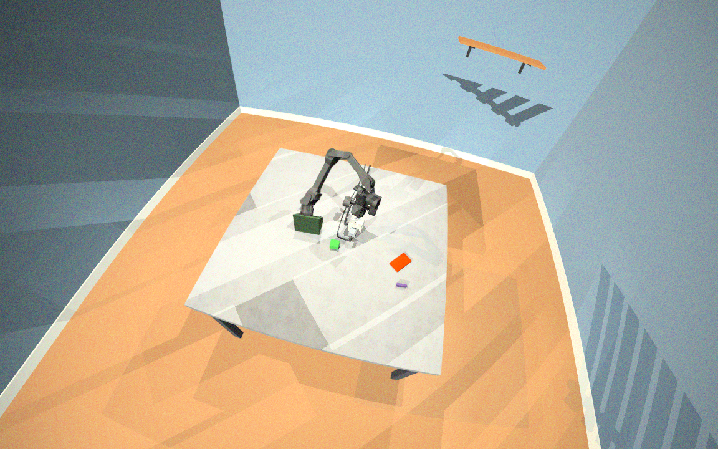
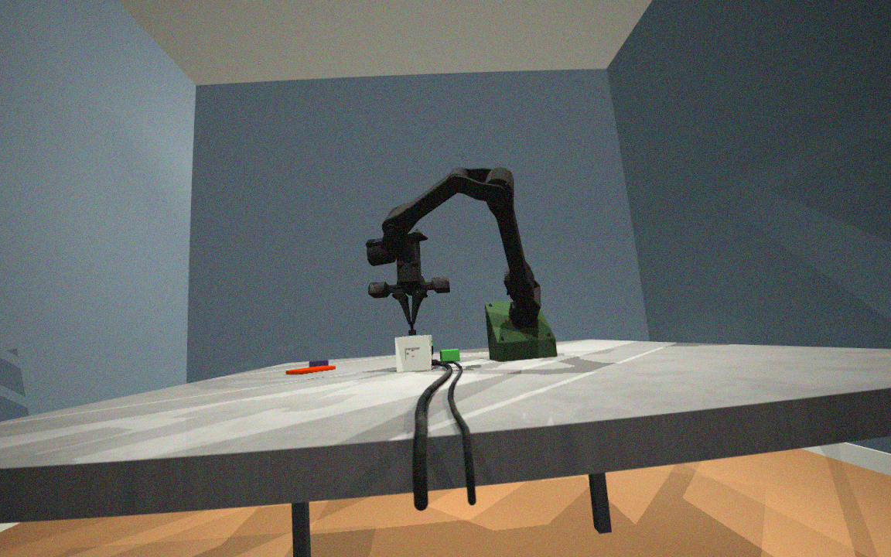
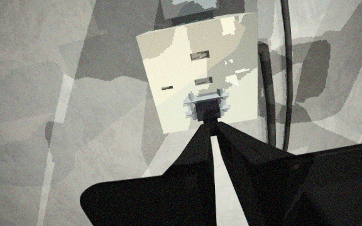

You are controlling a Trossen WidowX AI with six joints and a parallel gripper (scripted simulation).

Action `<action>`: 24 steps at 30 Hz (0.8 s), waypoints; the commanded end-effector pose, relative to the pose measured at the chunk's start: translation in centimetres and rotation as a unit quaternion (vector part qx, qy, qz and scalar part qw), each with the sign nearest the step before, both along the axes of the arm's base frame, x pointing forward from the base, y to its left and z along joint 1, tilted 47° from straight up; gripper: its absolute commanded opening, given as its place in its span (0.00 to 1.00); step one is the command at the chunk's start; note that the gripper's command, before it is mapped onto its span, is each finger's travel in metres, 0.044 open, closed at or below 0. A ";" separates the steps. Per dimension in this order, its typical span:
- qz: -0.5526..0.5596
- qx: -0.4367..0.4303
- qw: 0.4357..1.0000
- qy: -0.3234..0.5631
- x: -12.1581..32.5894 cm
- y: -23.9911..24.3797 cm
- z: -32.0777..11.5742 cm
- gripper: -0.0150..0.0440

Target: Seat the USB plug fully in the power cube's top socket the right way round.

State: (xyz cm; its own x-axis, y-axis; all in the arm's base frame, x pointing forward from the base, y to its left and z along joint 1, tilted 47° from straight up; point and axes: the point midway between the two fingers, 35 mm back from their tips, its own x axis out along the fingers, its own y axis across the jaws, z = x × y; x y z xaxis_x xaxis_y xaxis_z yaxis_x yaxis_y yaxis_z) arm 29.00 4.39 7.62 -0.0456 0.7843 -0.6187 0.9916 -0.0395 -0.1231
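"Right of the orange slab (image 1: 400,262) (image 2: 310,370), exterior view?"
"The power cube (image 1: 354,227) (image 2: 404,346) (image 3: 168,69), USB plug (image 2: 412,332) (image 3: 207,109) upright on top."
"The claw (image 1: 356,217) (image 2: 412,328) (image 3: 212,129)?"
"Directly above, pinching the plug; their long axes ran vertically, so any freeing pull probably needed to go straight up."
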 end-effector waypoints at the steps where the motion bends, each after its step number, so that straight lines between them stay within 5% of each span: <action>1: 0.003 0.001 1.000 0.000 0.0 0.3 0.0 0.25; 6: 0.003 0.001 1.000 0.000 0.0 0.3 0.0 0.25; 10: 0.000 0.000 1.000 0.000 0.0 0.0 0.0 0.42; 24: 0.000 0.000 1.000 0.000 0.0 0.0 0.0 0.42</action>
